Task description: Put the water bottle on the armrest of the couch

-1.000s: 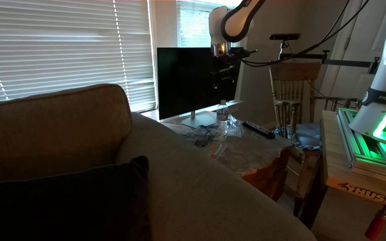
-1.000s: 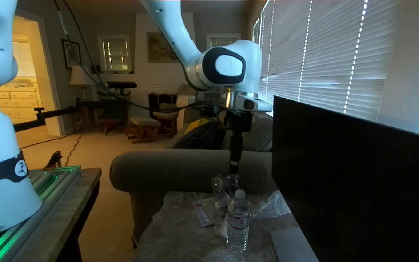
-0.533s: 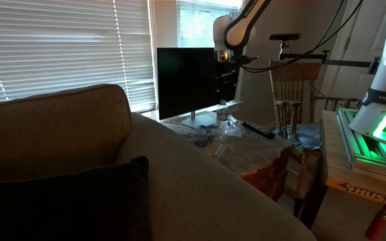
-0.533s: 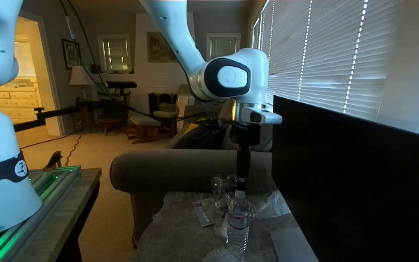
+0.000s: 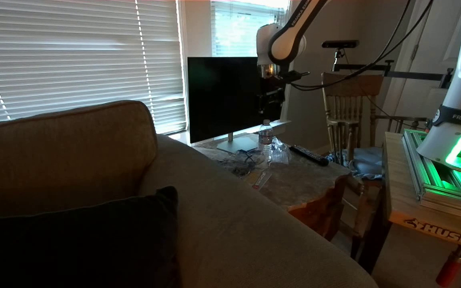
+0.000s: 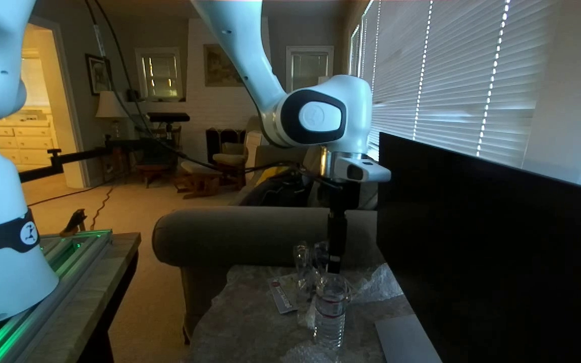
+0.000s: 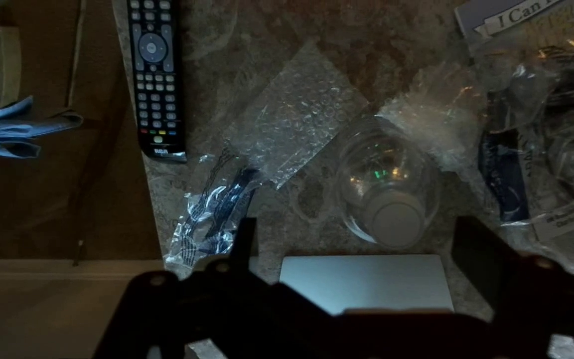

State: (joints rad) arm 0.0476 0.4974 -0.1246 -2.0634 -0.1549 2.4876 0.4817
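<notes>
The couch [image 5: 66, 160] was the largest thing in sight, and its armrest [image 6: 260, 234], the goal, awaited its load. Beside the armrest stood the table [image 6: 250, 322], bearing the monitor [image 5: 222, 96] on a flat, pale base [image 7: 366, 281]. Over the table hung the gripper [image 7: 354, 234], its fingers [image 7: 481, 259] spread well apart with nothing held between them. The water bottle [image 6: 330, 317] came next in size, upright on the table near that base and seemingly just below the fingers. Smallest was its cap [image 7: 397, 222], which in the wrist view sat off-centre, closer to one finger than the other. By my judgement only the approach was nearly done; a small sideways correction, the descent, the grasp, the lift, the carry to the armrest and the release were all left.
</notes>
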